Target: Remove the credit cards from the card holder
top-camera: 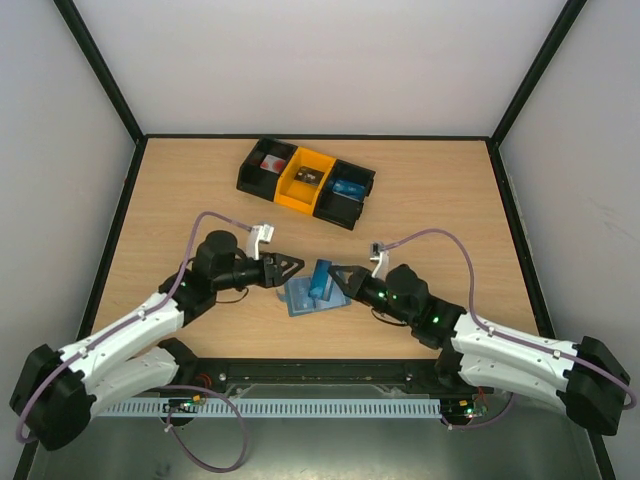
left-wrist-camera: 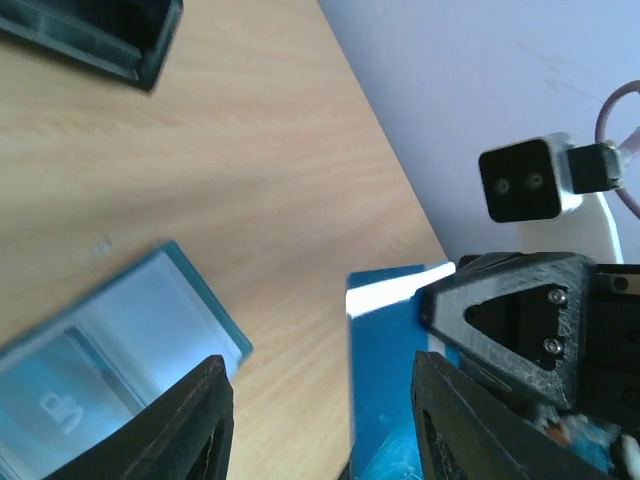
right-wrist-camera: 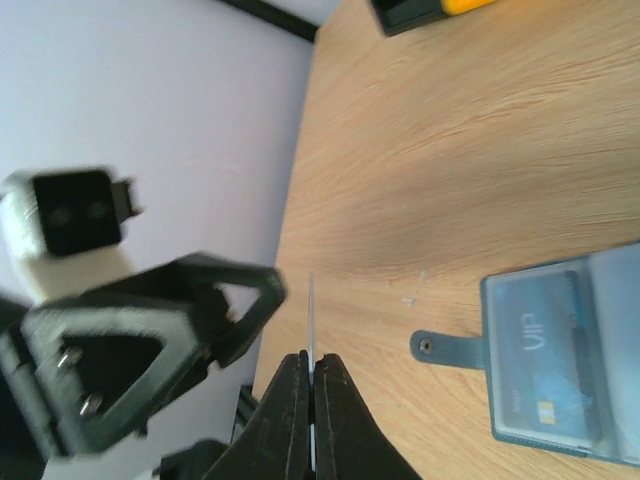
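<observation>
You have the right gripper (right-wrist-camera: 312,358) clamped on a blue card (top-camera: 322,277), edge-on; your left gripper (top-camera: 298,266) stands partly open beside it. The card holder (top-camera: 301,300) lies open mid-worktop, a second card (right-wrist-camera: 540,350) in its pocket.

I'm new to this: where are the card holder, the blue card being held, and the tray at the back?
card holder (top-camera: 298,301): top view, its open inner face.
card (left-wrist-camera: 385,380): left wrist view, middle of its blue face.
tray (top-camera: 298,203): top view, yellow compartment's near wall.
</observation>
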`<action>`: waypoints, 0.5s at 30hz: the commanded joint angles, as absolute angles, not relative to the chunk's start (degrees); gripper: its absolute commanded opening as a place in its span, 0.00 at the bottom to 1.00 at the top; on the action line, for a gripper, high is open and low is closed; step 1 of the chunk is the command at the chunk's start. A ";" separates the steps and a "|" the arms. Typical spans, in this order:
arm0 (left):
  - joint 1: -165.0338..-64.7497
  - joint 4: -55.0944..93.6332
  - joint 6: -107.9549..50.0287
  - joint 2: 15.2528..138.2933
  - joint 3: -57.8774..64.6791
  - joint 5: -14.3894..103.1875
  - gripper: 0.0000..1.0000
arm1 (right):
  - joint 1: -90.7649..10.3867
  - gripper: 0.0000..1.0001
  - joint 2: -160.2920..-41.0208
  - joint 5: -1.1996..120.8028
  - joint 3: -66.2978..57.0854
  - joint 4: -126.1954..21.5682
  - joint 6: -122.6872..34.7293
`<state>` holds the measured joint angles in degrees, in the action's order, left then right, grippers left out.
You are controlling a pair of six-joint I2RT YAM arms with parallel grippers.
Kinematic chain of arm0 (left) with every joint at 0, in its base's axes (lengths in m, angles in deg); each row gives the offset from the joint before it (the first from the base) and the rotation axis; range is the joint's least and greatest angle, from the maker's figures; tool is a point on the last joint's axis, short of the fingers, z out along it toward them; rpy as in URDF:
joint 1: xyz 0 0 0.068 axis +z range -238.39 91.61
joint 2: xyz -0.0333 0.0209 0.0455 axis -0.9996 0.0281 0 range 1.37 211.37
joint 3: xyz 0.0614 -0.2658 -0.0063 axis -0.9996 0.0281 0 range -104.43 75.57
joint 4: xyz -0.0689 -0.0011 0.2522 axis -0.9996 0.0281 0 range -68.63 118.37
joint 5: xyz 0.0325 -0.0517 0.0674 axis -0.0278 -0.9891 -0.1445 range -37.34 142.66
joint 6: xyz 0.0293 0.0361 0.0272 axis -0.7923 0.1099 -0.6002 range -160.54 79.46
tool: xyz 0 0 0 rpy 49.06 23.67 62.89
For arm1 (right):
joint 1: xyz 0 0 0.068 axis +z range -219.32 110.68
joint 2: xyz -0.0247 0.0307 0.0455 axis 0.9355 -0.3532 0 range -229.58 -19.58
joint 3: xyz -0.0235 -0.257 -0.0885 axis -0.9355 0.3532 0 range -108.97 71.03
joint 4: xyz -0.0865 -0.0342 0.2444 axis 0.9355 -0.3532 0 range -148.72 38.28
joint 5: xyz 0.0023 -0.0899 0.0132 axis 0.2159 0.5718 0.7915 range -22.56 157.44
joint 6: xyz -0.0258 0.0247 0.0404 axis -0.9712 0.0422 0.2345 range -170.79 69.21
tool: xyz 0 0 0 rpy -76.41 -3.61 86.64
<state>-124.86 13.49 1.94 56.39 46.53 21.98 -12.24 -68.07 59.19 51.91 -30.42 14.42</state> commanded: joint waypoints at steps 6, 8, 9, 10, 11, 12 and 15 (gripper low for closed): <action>-137.77 10.82 -22.62 45.46 48.52 40.42 0.53 | -12.01 0.02 -73.78 75.00 33.98 -66.75 38.64; -141.62 9.47 -27.65 43.29 49.92 45.47 0.54 | -11.99 0.02 -73.94 74.59 32.75 -67.88 42.60; -142.67 9.09 -29.92 42.69 50.39 46.37 0.54 | -11.98 0.02 -73.71 74.08 32.94 -67.01 43.67; -143.50 8.92 -32.85 42.48 50.61 47.12 0.55 | -11.99 0.02 -73.52 73.57 33.23 -65.77 44.41; -144.10 9.09 -34.98 42.45 50.75 47.69 0.55 | -11.99 0.02 -73.38 73.06 33.53 -64.15 44.58; -144.90 9.64 -37.10 42.77 50.73 48.46 0.55 | -12.01 0.02 -73.62 72.54 33.32 -63.34 44.55; -147.65 12.34 -43.55 44.74 49.82 51.04 0.56 | -11.97 0.02 -75.03 71.82 31.34 -65.20 43.76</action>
